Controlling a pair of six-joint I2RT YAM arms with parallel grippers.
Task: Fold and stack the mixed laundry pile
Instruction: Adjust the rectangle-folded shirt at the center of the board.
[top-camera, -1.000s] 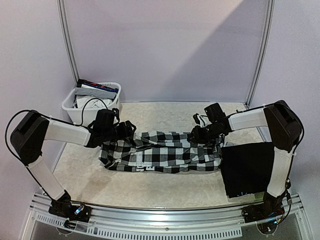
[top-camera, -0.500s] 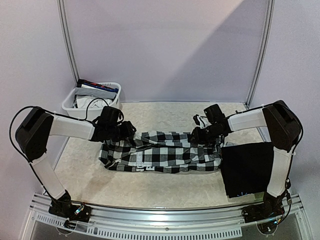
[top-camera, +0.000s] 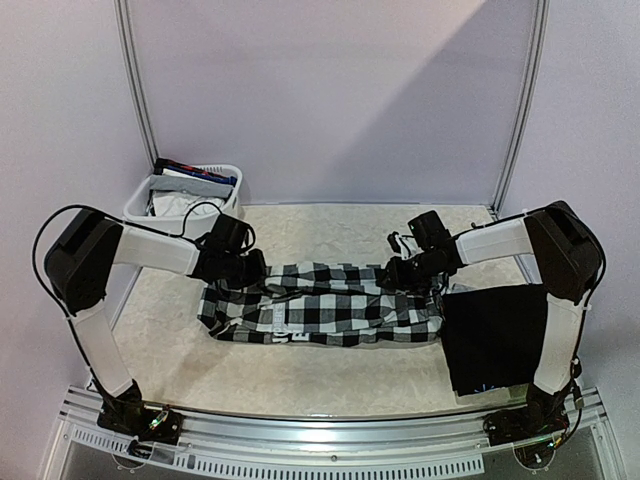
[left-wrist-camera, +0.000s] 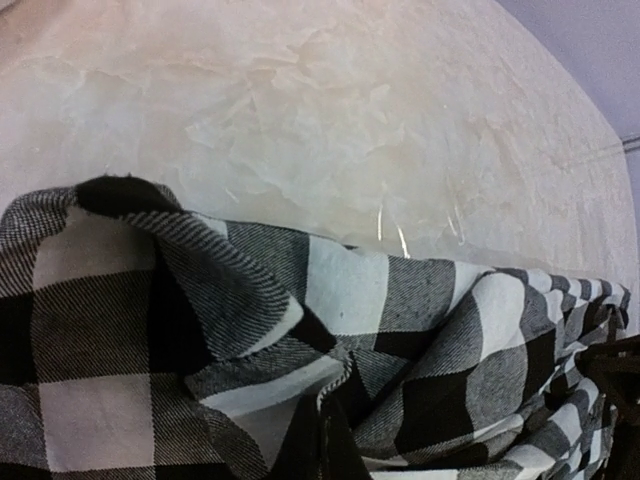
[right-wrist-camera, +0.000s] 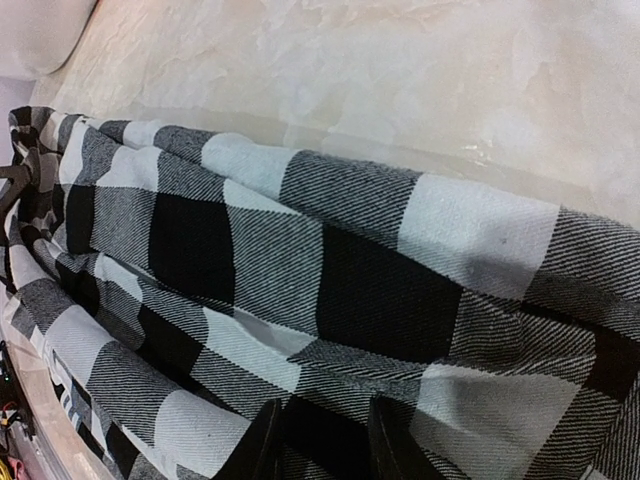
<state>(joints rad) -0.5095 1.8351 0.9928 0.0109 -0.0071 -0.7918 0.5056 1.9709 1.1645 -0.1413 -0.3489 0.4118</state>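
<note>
checkered shirt (top-camera: 330, 310) runs left-to-right; left end effector (top-camera: 257, 268) pinches a fold of it, right end effector's fingers are apart on it.

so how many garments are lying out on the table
2: the checkered shirt spread mid-table, and a black garment at the near right. Others sit in the basket, partly hidden.

Bare table (top-camera: 330, 225) behind checkered shirt (top-camera: 320, 305); basket (top-camera: 148, 228) blocks far-left, black garment (top-camera: 495, 335) seemingly fills right.
</note>
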